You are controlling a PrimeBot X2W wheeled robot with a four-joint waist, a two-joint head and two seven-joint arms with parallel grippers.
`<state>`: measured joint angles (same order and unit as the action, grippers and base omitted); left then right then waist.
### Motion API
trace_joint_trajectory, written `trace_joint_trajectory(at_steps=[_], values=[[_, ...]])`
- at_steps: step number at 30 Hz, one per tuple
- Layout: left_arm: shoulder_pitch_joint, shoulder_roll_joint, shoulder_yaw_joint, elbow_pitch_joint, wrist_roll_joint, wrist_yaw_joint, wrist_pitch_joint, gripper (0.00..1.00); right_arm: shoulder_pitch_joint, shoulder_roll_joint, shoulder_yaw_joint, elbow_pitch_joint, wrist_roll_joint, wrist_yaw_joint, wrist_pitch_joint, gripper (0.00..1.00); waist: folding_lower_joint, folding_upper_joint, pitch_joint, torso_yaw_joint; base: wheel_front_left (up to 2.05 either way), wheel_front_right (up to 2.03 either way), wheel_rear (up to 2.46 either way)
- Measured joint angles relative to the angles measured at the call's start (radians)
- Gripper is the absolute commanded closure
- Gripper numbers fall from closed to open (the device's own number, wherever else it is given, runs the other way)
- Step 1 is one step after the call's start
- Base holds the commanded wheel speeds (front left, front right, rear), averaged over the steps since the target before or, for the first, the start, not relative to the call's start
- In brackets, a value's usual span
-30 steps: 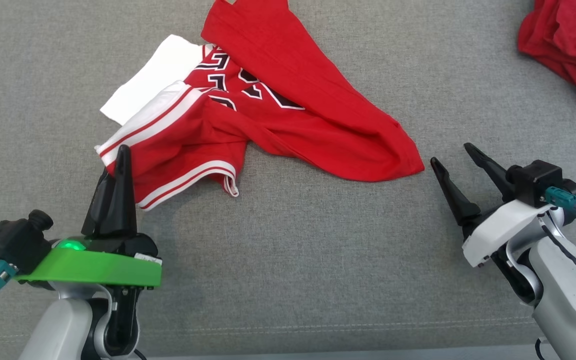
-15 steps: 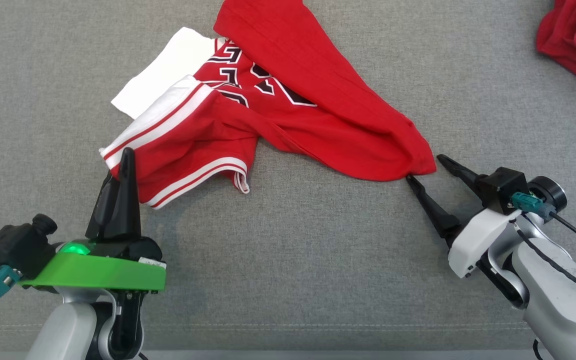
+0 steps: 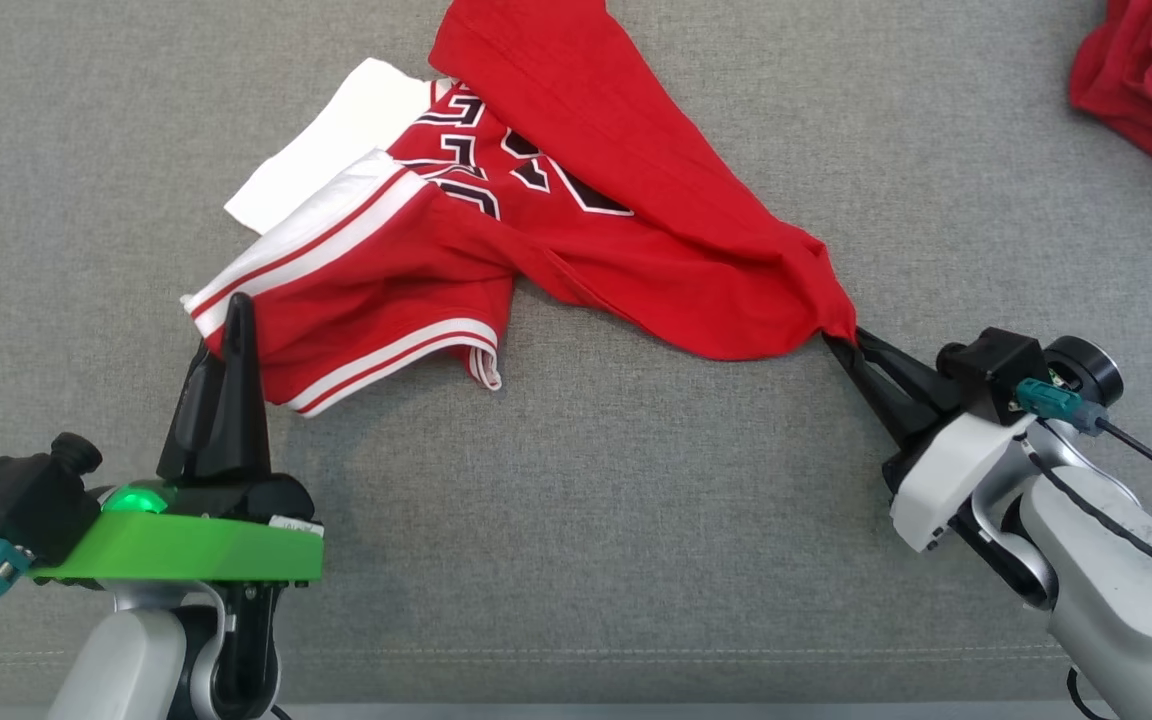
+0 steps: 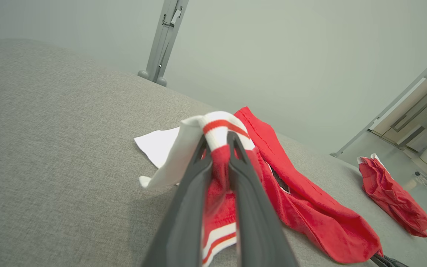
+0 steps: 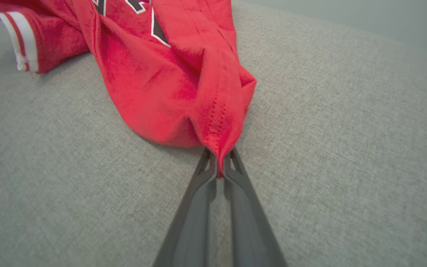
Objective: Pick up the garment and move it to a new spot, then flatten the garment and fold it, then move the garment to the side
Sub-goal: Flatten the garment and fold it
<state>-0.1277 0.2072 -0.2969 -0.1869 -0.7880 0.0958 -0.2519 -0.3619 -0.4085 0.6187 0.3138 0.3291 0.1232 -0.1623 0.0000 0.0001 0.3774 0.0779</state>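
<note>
Grey woven cloth covers the desk [image 3: 576, 520], where a red jersey-style garment [image 3: 586, 200] with white-and-red striped trim and black-and-white lettering lies crumpled across the far middle of the head view. The left hand [image 3: 234, 320] is clenched on the garment's striped edge at its near left corner. In the left wrist view the trim is bunched between the two dark fingers [image 4: 195, 193] and drapes over their tips. The right hand [image 3: 846, 345] is clamped on the garment's plain red corner at the right, and in the right wrist view the cloth is drawn to a point between the closed fingertips. Between the two hands the garment rests on the desk in loose folds, with a white panel [image 3: 326, 150] showing at its far left. A second red heap [image 3: 1151, 90] lies well apart at the far right corner. Beyond the desk, the left wrist view shows a pale wall [image 4: 291, 55] and a metal post [image 4: 163, 40].
</note>
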Motion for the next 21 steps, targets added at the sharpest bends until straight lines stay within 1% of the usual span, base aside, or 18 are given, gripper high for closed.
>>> trace_joint_trajectory(at_steps=[3, 6, 9, 15, 16, 17, 21], values=[[0.004, 0.001, 0.011, -0.010, 0.010, 0.000, 0.000, 1.00, 0.000, 0.000, -0.017, -0.021, 0.028, 0.000, -0.018, 1.00, 0.0000, 0.0000, -0.010, -0.006, 0.00, 0.00, 0.00], [0.002, 0.016, 0.035, -0.027, 0.021, -0.013, 0.000, 1.00, -0.008, 0.000, -0.057, -0.054, 0.051, 0.000, -0.043, 1.00, 0.0000, 0.0000, -0.023, -0.014, 0.00, 0.00, 0.00], [-0.018, 0.059, 0.045, -0.049, 0.062, -0.026, 0.000, 1.00, -0.035, 0.003, -0.105, -0.115, 0.119, 0.000, -0.059, 1.00, 0.0000, 0.0000, -0.041, -0.023, 0.00, 0.00, 0.00], [-0.138, 0.138, 0.075, -0.090, 0.081, -0.053, 0.010, 1.00, -0.142, -0.011, -0.173, -0.223, 0.184, 0.000, -0.068, 1.00, 0.0000, 0.0000, -0.094, -0.044, 0.00, 0.00, 0.00], [-0.159, 0.150, 0.077, -0.092, 0.082, -0.055, 0.021, 1.00, -0.160, -0.021, -0.184, -0.232, 0.189, 0.000, -0.070, 1.00, 0.0000, 0.0000, -0.105, -0.048, 0.00, 0.00, 0.00], [-0.196, 0.184, 0.079, -0.092, 0.103, -0.065, 0.049, 1.00, -0.196, -0.042, -0.212, -0.244, 0.209, 0.000, -0.071, 1.00, 0.0000, 0.0000, -0.128, -0.055, 0.00, 0.00, 0.00], [-0.250, 0.230, 0.087, -0.082, 0.107, -0.075, 0.109, 1.00, -0.248, -0.063, -0.264, -0.244, 0.228, 0.000, -0.072, 1.00, 0.0000, 0.0000, -0.177, -0.072, 0.00, 0.00, 0.00]])
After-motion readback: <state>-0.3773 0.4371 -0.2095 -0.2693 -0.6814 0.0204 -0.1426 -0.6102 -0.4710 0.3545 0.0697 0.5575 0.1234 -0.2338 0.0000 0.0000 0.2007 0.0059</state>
